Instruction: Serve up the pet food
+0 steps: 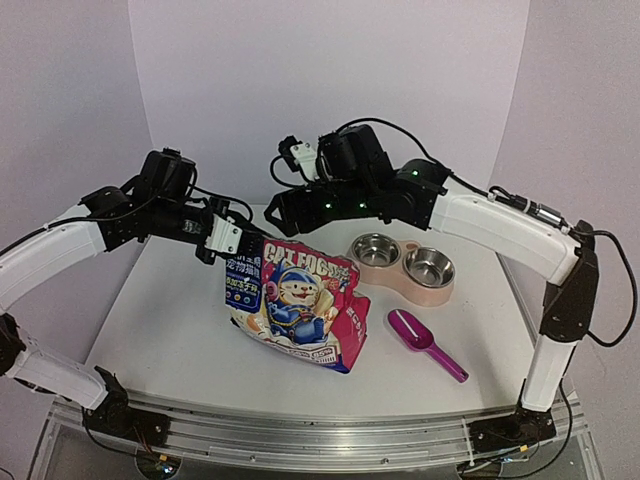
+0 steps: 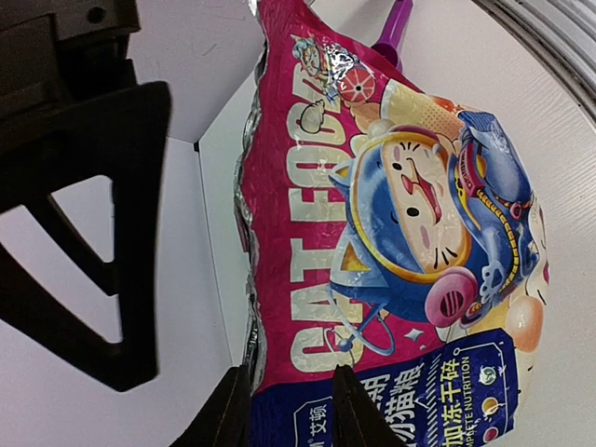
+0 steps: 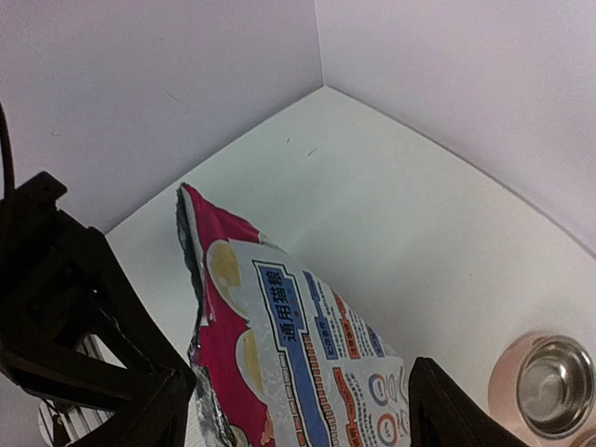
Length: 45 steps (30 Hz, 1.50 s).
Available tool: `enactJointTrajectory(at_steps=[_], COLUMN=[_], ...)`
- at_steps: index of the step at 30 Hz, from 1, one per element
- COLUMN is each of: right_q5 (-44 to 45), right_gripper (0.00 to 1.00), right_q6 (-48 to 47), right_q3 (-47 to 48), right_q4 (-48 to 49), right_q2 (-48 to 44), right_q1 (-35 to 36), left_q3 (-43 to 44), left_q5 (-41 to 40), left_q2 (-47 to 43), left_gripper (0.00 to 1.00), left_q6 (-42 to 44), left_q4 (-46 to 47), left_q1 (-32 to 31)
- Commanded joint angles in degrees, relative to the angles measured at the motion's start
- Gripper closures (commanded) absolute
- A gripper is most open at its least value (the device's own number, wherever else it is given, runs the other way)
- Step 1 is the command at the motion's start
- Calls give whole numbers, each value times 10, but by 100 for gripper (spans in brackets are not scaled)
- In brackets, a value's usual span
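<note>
The pet food pouch, glossy pink, blue and white with "CAT FOOD" and a cartoon cat, stands tilted at the table's middle. No kibble shows; it is hidden inside. My left gripper is part open around the pouch's top left corner, with the fingers on either side of the torn edge in the left wrist view. My right gripper is open just behind the pouch's top. In the right wrist view its fingers stand wide apart around the pouch's printed back without touching it.
The pink double-bowl feeder with steel bowls stands right of the pouch. A magenta scoop lies in front of it. White walls close the back and sides. A metal rail runs along the near edge.
</note>
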Motion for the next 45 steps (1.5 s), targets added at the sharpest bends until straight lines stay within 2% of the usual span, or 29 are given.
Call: enactJointTrajectory(at_steps=[1,9,13,18,25,31,35,40,45], right_q5=[-26,-49,-54,-70,-67,-120,-116,-97,-101], right_gripper=[25,30,34,43,55,57,57,65,64], right_q6=[75,102,93,69,55,33,25,30,30], right_q3=[49,45,44,40,35,45,38,56,77], right_q4=[-36,-59,-70,-76,-79,-83,-86,-87,-87], right_q2=[0,10,18,20,17,34,35,47,58], right_q1=[-9,-11,-11,-10,-10,-10,-10,-10,-12], left_q3=[17,12,0,-22,-15,-6,-1,-10,-27], left_q5=[-4,-8,-28,-62,-69,-78,-83,-74,-49], left_q2=[19,23,20,13,19,36,45,39,21], left_gripper=[71,78,78,76,85,84,85,100,100], left_q6=[16,31,27,18,20,18,16,12,26], left_q4=[-2,-10,33,120,95,87,90,117,123], left_q1=[-1,-5,-6,-6,-5,-5,-5,-3,1])
